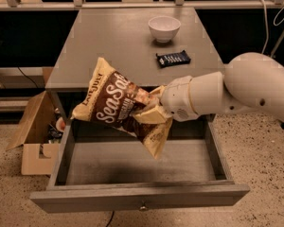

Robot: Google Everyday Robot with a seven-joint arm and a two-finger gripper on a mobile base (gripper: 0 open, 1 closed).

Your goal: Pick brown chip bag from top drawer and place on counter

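Brown-centred and tan at its ends, the brown chip bag hangs in the air above the open top drawer, tilted, its upper corner well above the front edge of the counter and its lower corner pointing down toward the bare drawer floor. The gripper is clamped on the right-hand part of the bag, the foil bunched around its fingers; the white arm reaches in from the right across the drawer. On the counter stand a white bowl and, nearer the front, a dark blue wrapped bar. A cardboard box sits on the floor to the left of the cabinet.

Risk: the hold takes only crinkled foil near one end, so the bag may slip or swing as it travels. Its low corner could catch the counter's edge if carried across without more height. A release too far right could land it on the bar or nudge the bowl.
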